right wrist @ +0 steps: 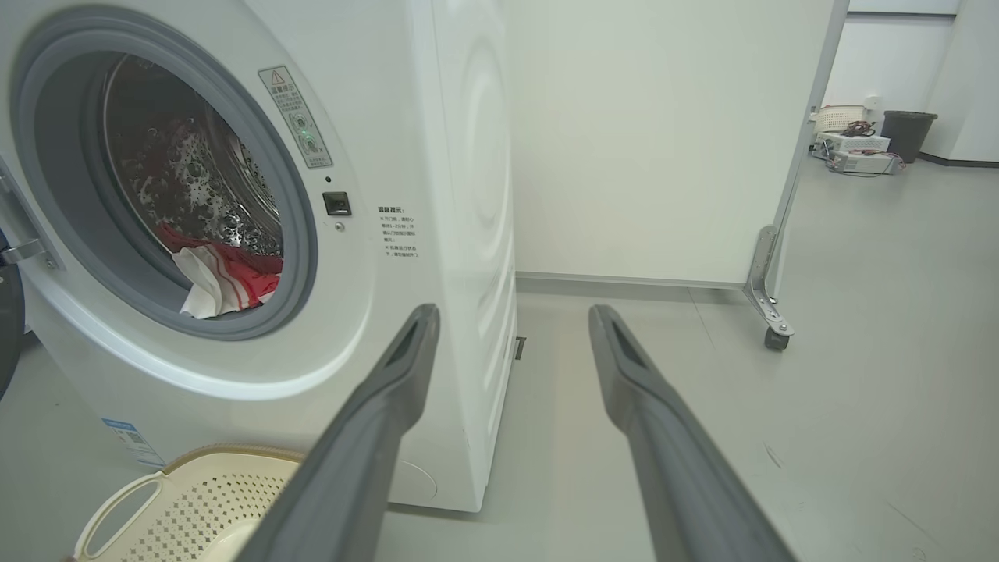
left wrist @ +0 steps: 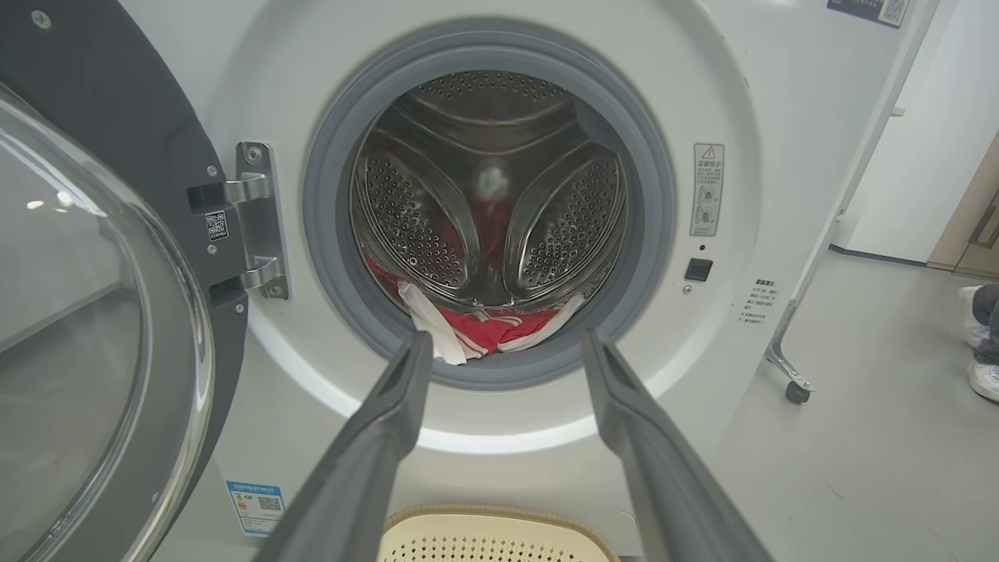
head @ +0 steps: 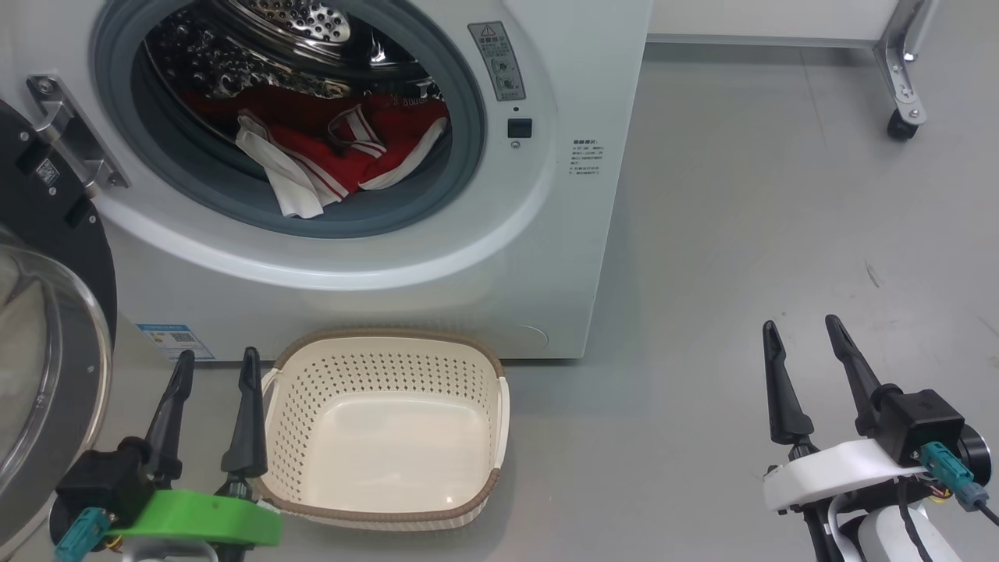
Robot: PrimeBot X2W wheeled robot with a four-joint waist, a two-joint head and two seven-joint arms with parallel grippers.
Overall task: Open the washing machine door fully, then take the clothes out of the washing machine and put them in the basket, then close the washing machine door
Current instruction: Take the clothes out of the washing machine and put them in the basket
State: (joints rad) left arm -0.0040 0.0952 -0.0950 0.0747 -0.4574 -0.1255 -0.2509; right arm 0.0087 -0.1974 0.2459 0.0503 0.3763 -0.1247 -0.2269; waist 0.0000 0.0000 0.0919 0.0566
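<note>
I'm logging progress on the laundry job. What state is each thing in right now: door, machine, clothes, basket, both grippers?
washing machine door: swung open to the left.
washing machine: opening uncovered, drum loaded.
clothes: heaped in the drum, white edge lying on the grey seal.
basket: upright on the floor, empty.
left gripper: open, holding nothing.
right gripper: open, holding nothing.

White front-loading washing machine (head: 437,289) with its washing machine door (head: 70,226) swung wide open on the hinge at its left, black rim and bulging clear glass showing. Red clothes (head: 343,152) with white panels and stripes lie heaped low in its steel drum, one white fold over the grey seal. The cream perforated basket (head: 386,367) sits upright and empty, just before the machine's front.
</note>
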